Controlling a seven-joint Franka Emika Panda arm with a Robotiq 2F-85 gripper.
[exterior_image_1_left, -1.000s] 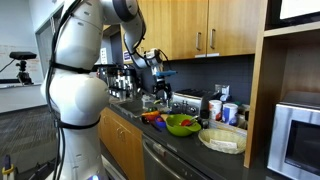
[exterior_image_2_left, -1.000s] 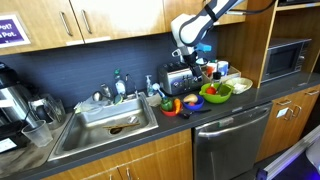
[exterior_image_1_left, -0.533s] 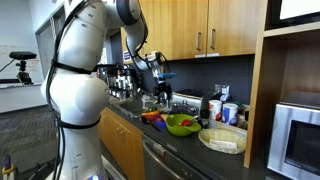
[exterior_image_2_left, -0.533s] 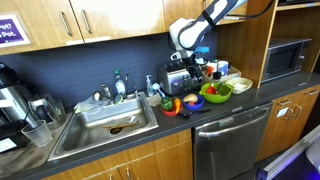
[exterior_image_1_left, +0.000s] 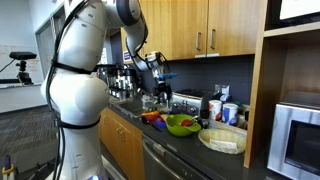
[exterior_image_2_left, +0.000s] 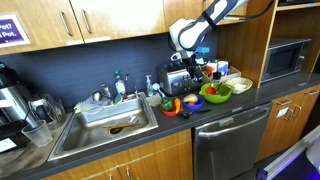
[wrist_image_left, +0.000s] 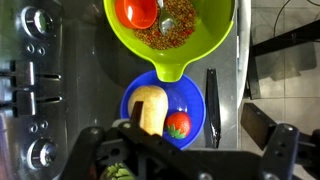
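Arm arches downward, end effector spread wide above blue plate.

Dim backsplash, bright window glare behind, wrist view slightly blurred

The wrist view shows one green bowl with one round red thing in it (the loose grains around it are too many to count). One blue plate carries two pieces: one pale yellow piece and one small red fruit. One black stick and one toaster flank the plate. An exterior view adds one sink, one white bowl and one microwave.
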